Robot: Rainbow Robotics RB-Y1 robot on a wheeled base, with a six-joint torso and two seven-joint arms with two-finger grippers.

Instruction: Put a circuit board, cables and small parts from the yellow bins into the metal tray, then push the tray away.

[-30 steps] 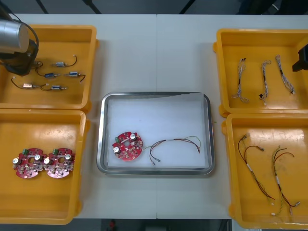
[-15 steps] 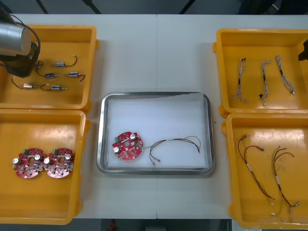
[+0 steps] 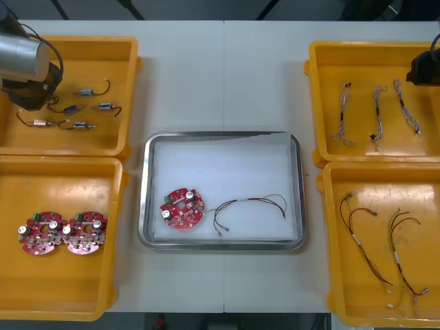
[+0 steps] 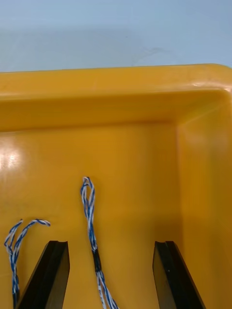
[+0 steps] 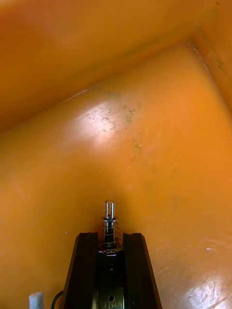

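My left gripper [image 5: 110, 237] is clenched on a small metal part [image 5: 109, 219], whose tip pokes out past my fingertips. It sits over the far-left yellow bin [image 5: 145, 120], clear of its floor, I think. My right gripper [image 4: 111, 246] hangs released in the far-right yellow bin [image 4: 121, 96], with a twisted blue and white cable [image 4: 90, 212] lying between its fingers.

I read bright, even overhead light on the table [image 3: 227, 75]; shadows are short and soft. The metal tray [image 3: 301, 199] rim gleams faintly. Broad white glare lies on the far left yellow bin [image 5: 111, 125] floor, a smaller patch on the far right yellow bin [image 4: 130, 159].
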